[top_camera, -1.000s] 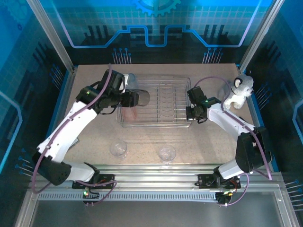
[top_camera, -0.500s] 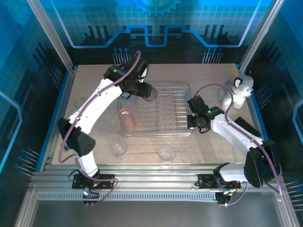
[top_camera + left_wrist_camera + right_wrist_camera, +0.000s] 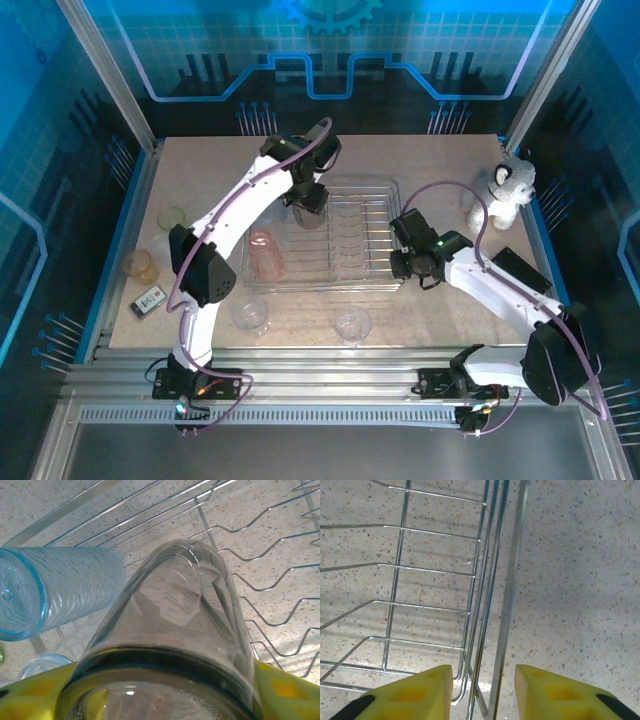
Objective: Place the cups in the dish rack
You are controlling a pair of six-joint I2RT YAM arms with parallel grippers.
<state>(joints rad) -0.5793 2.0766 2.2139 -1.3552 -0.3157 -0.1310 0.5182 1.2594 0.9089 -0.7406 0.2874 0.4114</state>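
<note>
Left wrist view: left fingers grip a clear cup over the dish rack; lowering could knock the blue cup.

Rectangular silver wire dish rack is reading as bare metal rod, polished and throwing bright glints. Clear smooth plastic tumbler in the left claw is looking glossy, with sharp highlights along its wall. Pale blue translucent plastic tumbler beside it is showing a rippled, textured wall. Red-pink translucent plastic tumbler is looking smooth. Beige speckled counter is reading matt, stone-like, fine-grained. On the right claw, yellow fingers are looking like matt moulded plastic with recessed pockets. White arm shells are showing smooth semi-gloss plastic. White dog toy is looking plush, fuzzy cloth.
</note>
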